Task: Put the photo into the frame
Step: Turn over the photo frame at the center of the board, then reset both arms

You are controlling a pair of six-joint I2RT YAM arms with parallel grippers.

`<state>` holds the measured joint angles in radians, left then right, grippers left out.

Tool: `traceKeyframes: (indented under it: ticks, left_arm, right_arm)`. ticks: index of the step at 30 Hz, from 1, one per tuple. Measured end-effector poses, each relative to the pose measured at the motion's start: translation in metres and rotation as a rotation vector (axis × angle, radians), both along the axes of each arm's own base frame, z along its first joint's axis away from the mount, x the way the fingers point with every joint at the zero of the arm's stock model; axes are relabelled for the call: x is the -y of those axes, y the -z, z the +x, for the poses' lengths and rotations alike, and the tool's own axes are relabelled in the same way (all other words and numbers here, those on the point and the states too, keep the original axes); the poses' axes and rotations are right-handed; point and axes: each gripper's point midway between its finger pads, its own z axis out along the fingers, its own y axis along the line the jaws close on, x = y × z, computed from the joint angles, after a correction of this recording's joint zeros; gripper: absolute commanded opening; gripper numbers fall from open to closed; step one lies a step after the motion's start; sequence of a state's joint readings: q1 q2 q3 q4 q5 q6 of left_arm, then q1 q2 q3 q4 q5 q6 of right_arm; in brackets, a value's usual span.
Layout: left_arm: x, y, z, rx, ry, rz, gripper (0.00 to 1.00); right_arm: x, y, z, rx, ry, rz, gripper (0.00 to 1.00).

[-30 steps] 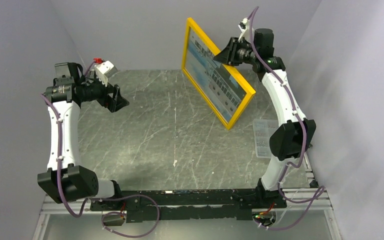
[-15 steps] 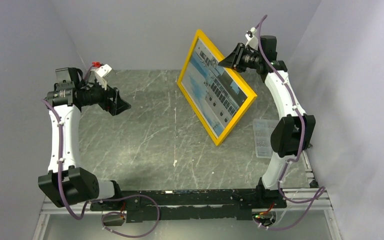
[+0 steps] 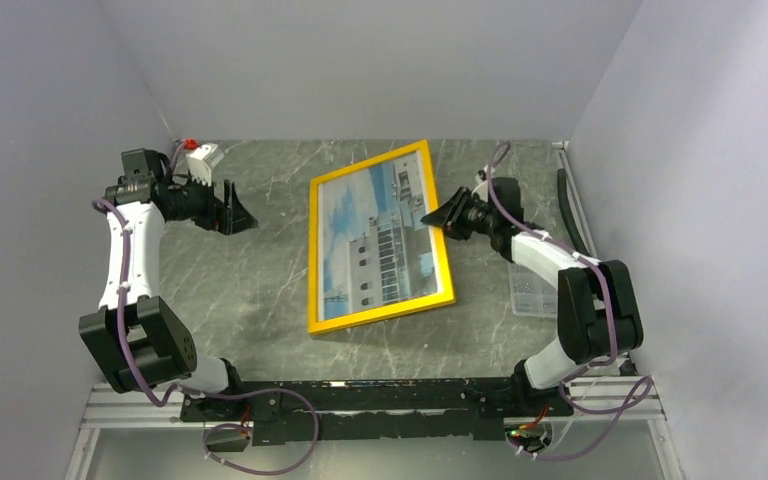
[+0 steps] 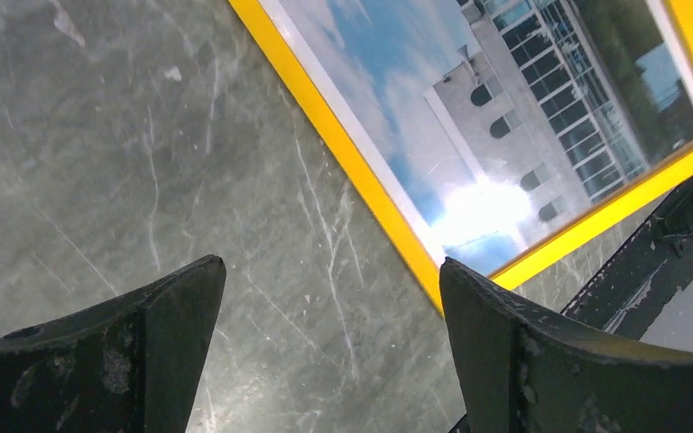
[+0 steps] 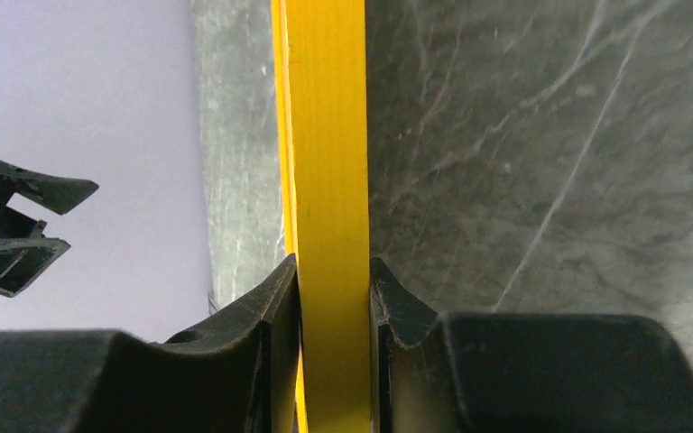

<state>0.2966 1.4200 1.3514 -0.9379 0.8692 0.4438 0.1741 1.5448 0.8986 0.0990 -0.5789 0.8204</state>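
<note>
Top external view, nearest the arm bases: the frame (image 3: 381,312) is tilted face up over the middle of the grey marbled tabletop (image 3: 260,280), turned slightly so its near short side slopes up toward the right. Its narrow border is bright yellow all round, and the photo (image 3: 375,240) fills it under the clear pane: a white multi-storey building with rows of dark windows on the right half, blue sky with white cloud on the left, and a thin white margin against the yellow. A bright glare spot sits on the pane in the left wrist view. To the right, near the right arm's elbow, a small clear box (image 3: 525,297) rests on the tabletop. Farther back, the right pincer (image 3: 430,219) is clamped on the frame's right long side, both fingers pressed flat against the yellow edge in its wrist view; that side is held up off the tabletop. Opposite it, well apart from the frame, the left pincer (image 3: 242,208) hangs above the tabletop with its fingers spread wide, gripping nothing
</note>
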Motion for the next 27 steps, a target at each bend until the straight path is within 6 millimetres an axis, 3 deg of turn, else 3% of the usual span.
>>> traceKeyframes:
  ticks: [5,7,8,10,11,12,19,27]
  left_arm:
    - [-0.007,0.029,-0.010,-0.083,-0.043,-0.028,0.94]
    - [-0.008,0.042,-0.016,-0.104,-0.055,-0.028,0.94]
    - [-0.008,0.048,-0.020,-0.115,-0.058,-0.026,0.94]
    - [-0.008,0.057,-0.025,-0.127,-0.066,-0.020,0.94]
    - [-0.008,0.059,-0.026,-0.130,-0.069,-0.018,0.94]
    - [-0.008,0.062,-0.027,-0.124,-0.072,-0.012,0.94]
    - [-0.012,0.076,-0.021,-0.108,-0.110,-0.006,0.94]
    - [-0.016,0.089,-0.016,-0.104,-0.146,-0.004,0.94]
  right_arm:
    - [-0.017,0.025,-0.016,-0.003,0.018,0.018,0.11]
    - [-0.017,0.030,-0.017,0.010,0.032,0.019,0.21]
    - [-0.016,0.033,-0.018,0.020,0.040,0.018,0.29]
    - [-0.014,0.038,-0.019,0.025,0.049,0.011,0.56]
    - [-0.013,0.041,-0.019,0.033,0.048,-0.004,0.91]
    - [-0.010,0.046,-0.019,0.037,0.055,-0.026,0.99]
    - [0.005,0.095,-0.028,-0.035,0.063,-0.180,1.00]
    - [0.023,0.102,-0.017,-0.034,0.118,-0.415,1.00]
